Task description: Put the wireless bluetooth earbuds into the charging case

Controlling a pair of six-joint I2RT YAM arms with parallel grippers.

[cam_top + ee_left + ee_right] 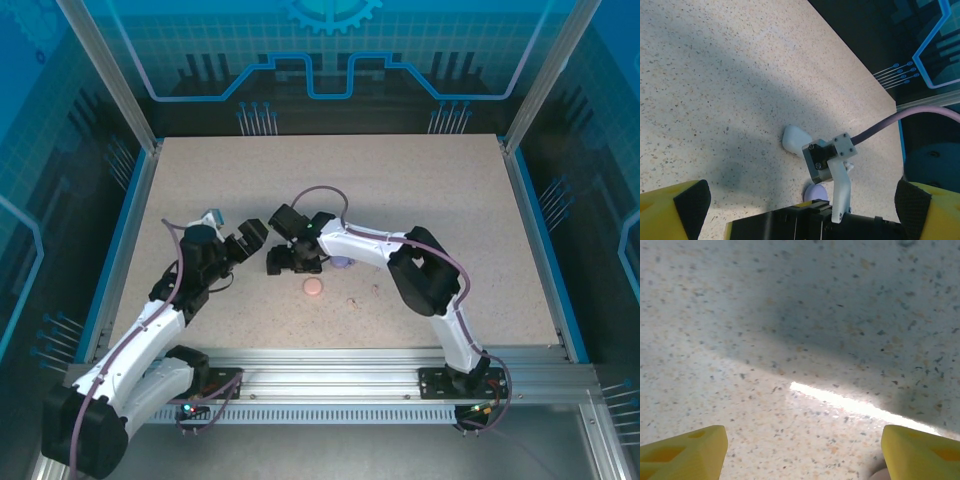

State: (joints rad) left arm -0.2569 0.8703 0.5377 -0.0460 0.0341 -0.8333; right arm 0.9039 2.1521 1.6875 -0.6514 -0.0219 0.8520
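On speckled table, white case

Probably a robotics lab: speckled table inside blue-panelled enclosure (aluminium frame).

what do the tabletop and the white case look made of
Tabletop: likely a stone-look composite or laminate with a slightly glossy finish. It has fine dark and tan flecks all over, and shadows fall softly on it with a bright, mirror-like streak of reflected light.
White case: probably moulded plastic with a smooth satin finish. Its colour is even, its edges are rounded, and it has a faint sheen.
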